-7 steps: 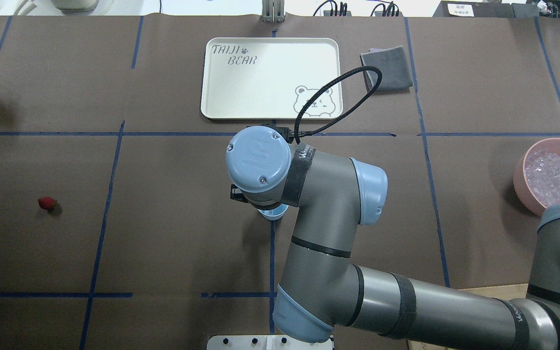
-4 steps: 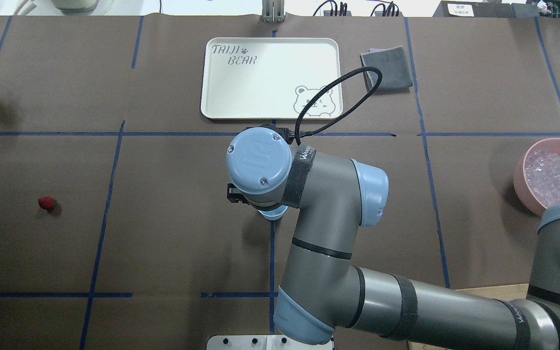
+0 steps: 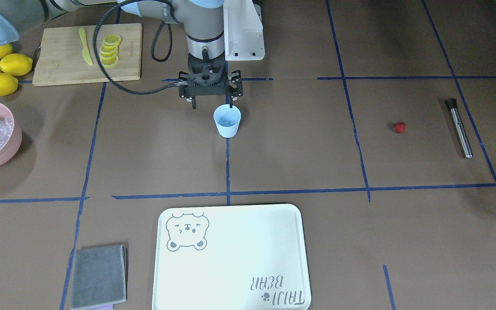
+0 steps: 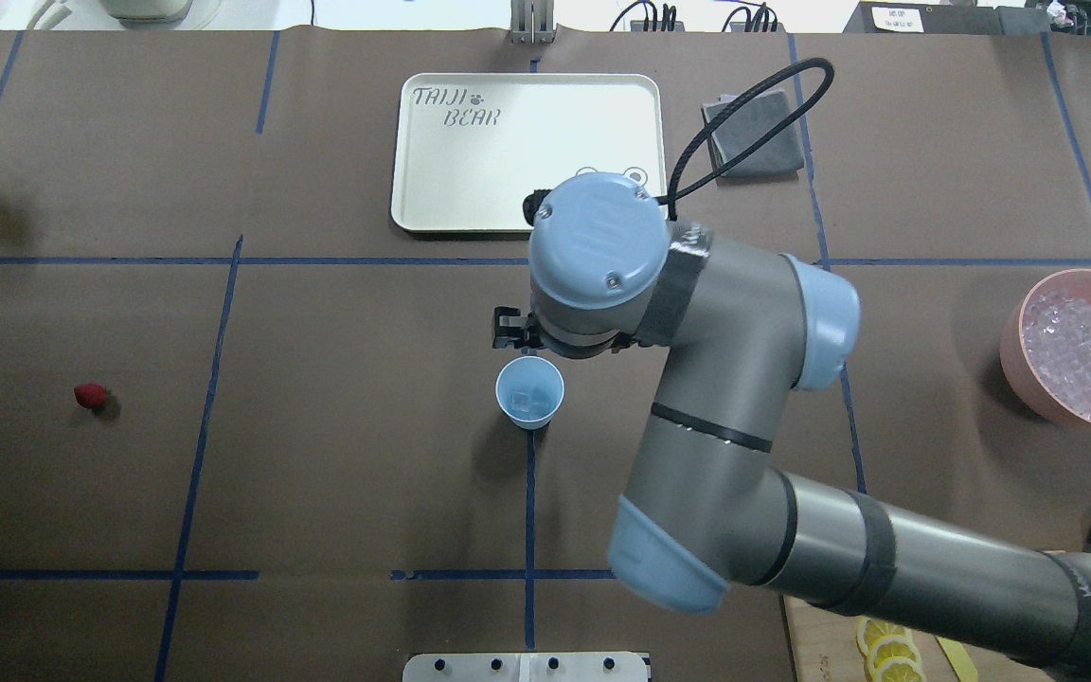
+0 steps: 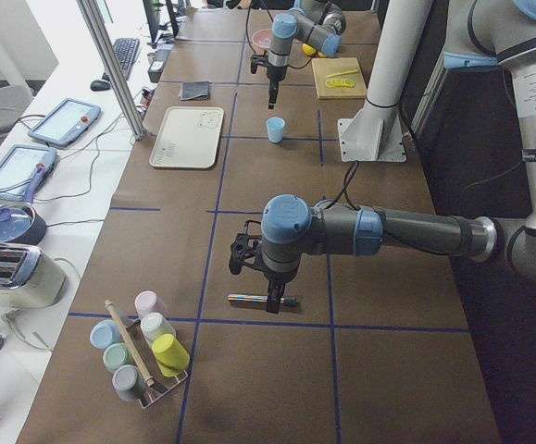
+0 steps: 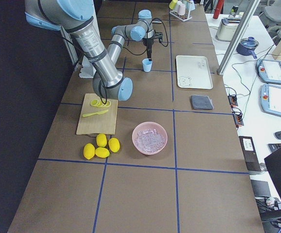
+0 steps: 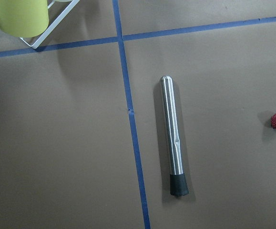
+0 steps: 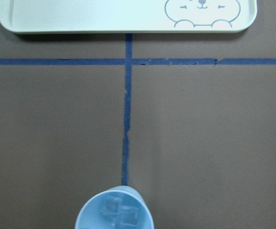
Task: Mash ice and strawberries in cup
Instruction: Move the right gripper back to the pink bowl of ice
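**Cup at Risk of Tipping**

On the tabletop (image 3: 299, 142), the right tool (image 3: 212, 106) hung open and empty just beside the cup (image 3: 227, 121), ice (image 8: 120, 211) inside. The left tool (image 5: 269, 301): empty; whether open or closed, cannot tell. A clipped rim could topple the cup. The strawberry (image 3: 399, 127), well apart, could roll.

The right arm (image 4: 716, 474) reaches forward across the middle, its wrist turned straight down. The right gripper (image 3: 212, 103) hangs vertical with its two fingers spread wide apart. The left arm (image 5: 406, 231) stretches out level, the left gripper (image 5: 272, 298) pointing down; its finger spacing cannot be told.
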